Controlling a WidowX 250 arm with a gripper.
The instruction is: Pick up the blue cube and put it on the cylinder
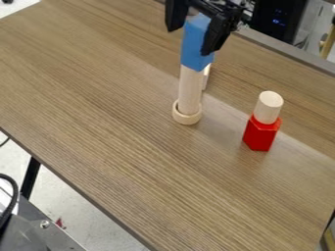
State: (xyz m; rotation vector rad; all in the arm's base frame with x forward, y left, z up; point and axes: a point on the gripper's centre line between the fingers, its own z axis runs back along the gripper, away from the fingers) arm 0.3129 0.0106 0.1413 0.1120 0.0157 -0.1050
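While the gripper (190,41) flanks the blue block (198,55), a pale cylinder (190,90) stands beneath.

No text is legible, even on the black device (270,11).

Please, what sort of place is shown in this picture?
Probably a robotics lab or workshop: a black robot gripper hangs over simple blocks on a wood-grain table, a dark device with small blue lights stands behind, and a black cable loops at the lower left.
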